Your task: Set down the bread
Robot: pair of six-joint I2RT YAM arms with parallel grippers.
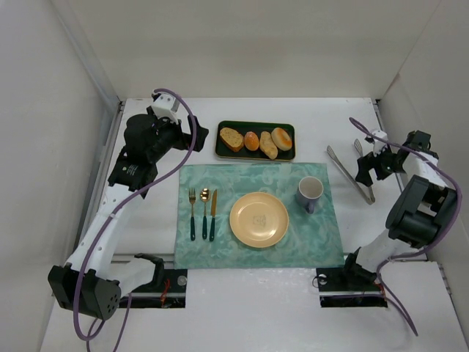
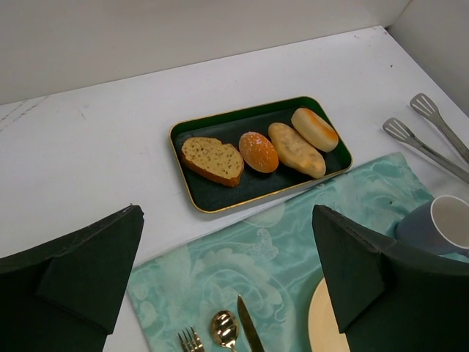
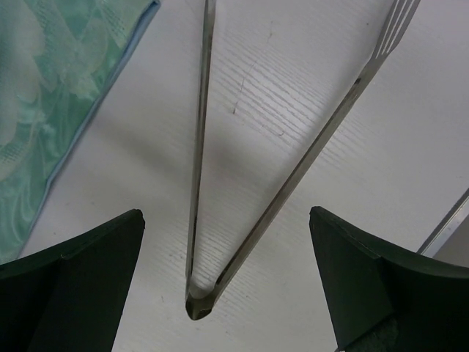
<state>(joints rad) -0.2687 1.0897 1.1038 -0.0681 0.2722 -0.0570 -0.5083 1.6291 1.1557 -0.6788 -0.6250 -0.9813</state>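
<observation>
The bread (image 1: 231,138) (image 2: 212,160), a flat toasted slice, lies at the left end of a dark green tray (image 1: 242,126) (image 2: 242,192) at the back of the table. My left gripper (image 1: 196,138) (image 2: 227,213) hovers open just left of the tray, with nothing between its fingers. My right gripper (image 1: 372,172) (image 3: 226,213) is open at the far right. It straddles the hinge end of the metal tongs (image 1: 350,176) (image 3: 293,180), which lie flat on the table, and its fingers do not touch them.
A small round orange bun (image 2: 258,152), a long pale roll (image 2: 296,149) and another bun (image 2: 315,129) share the tray. On the teal placemat (image 1: 220,176) are a yellow plate (image 1: 259,219), a blue mug (image 1: 310,192), and a fork, spoon and knife (image 1: 203,213). White walls enclose the table.
</observation>
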